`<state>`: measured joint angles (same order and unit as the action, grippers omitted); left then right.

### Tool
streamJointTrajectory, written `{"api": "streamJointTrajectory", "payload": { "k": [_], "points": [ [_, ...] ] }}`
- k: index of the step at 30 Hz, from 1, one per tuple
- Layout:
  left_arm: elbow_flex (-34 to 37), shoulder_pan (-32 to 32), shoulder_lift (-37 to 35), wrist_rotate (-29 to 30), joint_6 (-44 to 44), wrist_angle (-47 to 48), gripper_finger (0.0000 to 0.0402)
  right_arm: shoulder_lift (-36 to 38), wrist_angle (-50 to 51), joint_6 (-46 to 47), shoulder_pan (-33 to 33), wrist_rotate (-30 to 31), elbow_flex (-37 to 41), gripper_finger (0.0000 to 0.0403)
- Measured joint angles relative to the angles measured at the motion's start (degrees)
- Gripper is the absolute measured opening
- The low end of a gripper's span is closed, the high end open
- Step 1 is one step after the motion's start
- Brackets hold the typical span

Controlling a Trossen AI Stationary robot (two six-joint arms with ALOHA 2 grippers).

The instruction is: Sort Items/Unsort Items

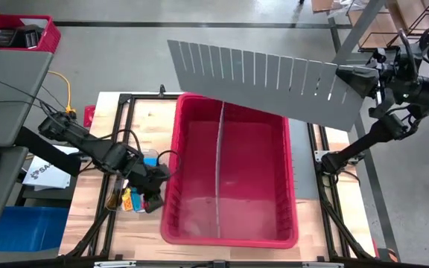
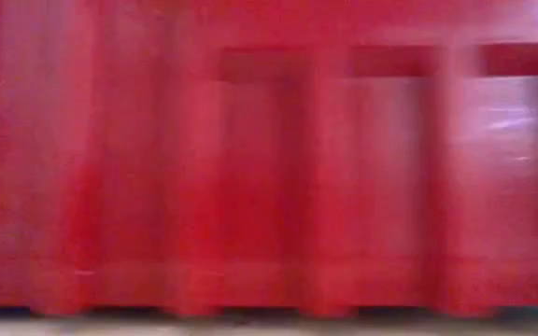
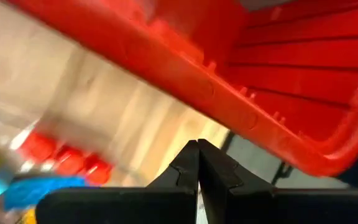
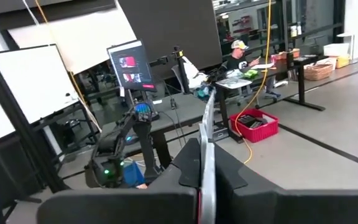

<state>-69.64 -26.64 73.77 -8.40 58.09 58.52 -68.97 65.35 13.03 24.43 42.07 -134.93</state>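
Note:
The items are small orange, yellow, blue and red pieces (image 1: 130,198). They lie on the wooden table left of the big red bin (image 1: 229,240). In the left wrist view they show as red pieces (image 3: 61,155) and a blue one (image 3: 36,190). My left gripper (image 1: 153,202) hovers shut just beside them, by the bin's left wall, with nothing between its fingers (image 3: 197,168). My right gripper (image 1: 352,80) is raised high at the far right, shut on a grey slotted panel (image 1: 267,82). A thin upright divider (image 1: 220,171) stands in the bin. My right gripper pinches the grey slotted panel at its right end (image 1: 342,78) between its two fingers, which reach in level. In the right wrist view the panel shows edge-on (image 4: 207,155) between the fingers. It is lifted clear and stretches over the bin's far part toward the table's left.
The low view shows only the bin's red wall (image 2: 269,168). A small red basket (image 1: 21,33) sits beyond the far left corner and a grey desk (image 1: 2,126) lies at the left. A white sheet (image 1: 47,171) lies under my left arm. A person sits at a desk (image 4: 238,53) in the room.

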Motion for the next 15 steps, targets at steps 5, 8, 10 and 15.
{"api": "streamJointTrajectory", "payload": {
  "k": [5,8,10,15],
  "points": [
    [0.01,0.45,0.62,1.43,-1.29,-5.17,0.0,-0.59,4.94,7.42,-0.01,2.08,-0.02,0.0],
    [0.01,1.08,0.24,3.09,-2.22,-5.05,0.0,-1.71,14.72,18.56,-0.02,2.58,-0.02,0.0],
    [0.02,1.61,-1.05,5.19,-2.58,-4.49,0.0,-3.3,21.12,24.76,0.0,1.34,0.0,0.0],
    [0.01,4.41,-6.06,9.51,-5.16,-4.5,0.0,-6.5,24.06,29.18,1.63,-2.92,0.11,0.0]
  ]
}}
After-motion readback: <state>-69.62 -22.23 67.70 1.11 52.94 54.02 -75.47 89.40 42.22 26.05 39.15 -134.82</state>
